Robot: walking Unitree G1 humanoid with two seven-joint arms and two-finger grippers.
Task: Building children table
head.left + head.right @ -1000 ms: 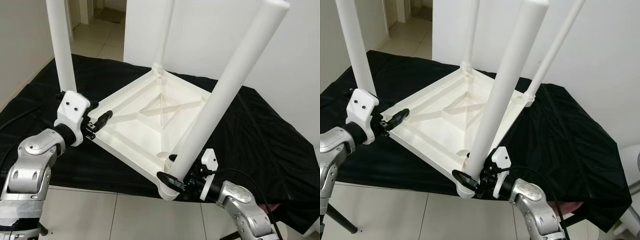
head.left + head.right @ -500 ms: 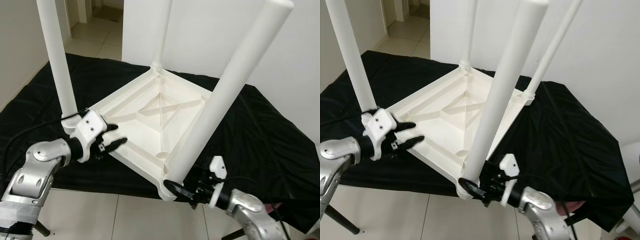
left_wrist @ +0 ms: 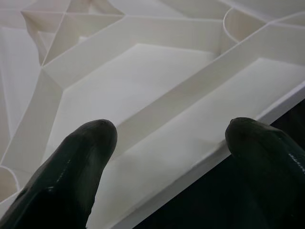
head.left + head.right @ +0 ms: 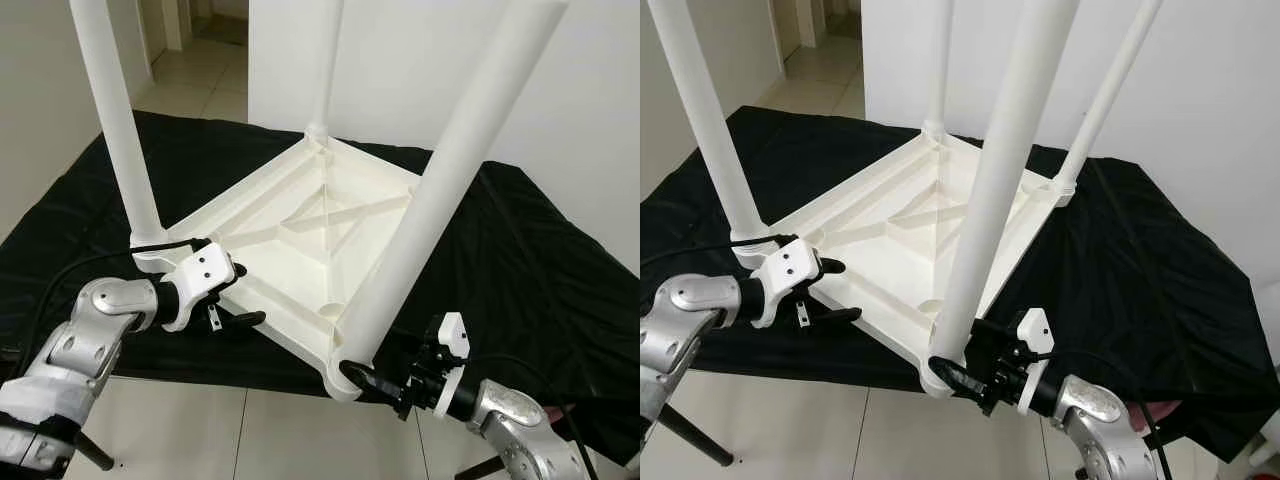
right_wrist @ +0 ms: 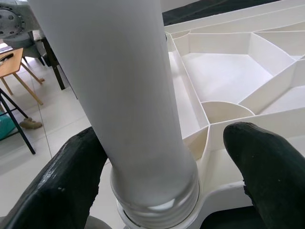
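At six o'clock, the right gripper (image 4: 372, 381) spreads around the nearest leg (image 4: 440, 195), unclenched. At nine, the left gripper (image 4: 238, 296) gapes over the upturned white table (image 4: 300, 230), on black cloth (image 4: 520, 260); tiled floor (image 4: 200, 80) beyond.

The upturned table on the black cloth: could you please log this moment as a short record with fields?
table: white plastic, upside down on the black cloth, legs up
legs: four fitted, one at each corner
near leg: seated in the front corner socket
right gripper: open, fingers either side of the near leg's base
left gripper: open, straddling the table's front-left rim
left leg: upright just behind the left gripper
floor: pale tiles
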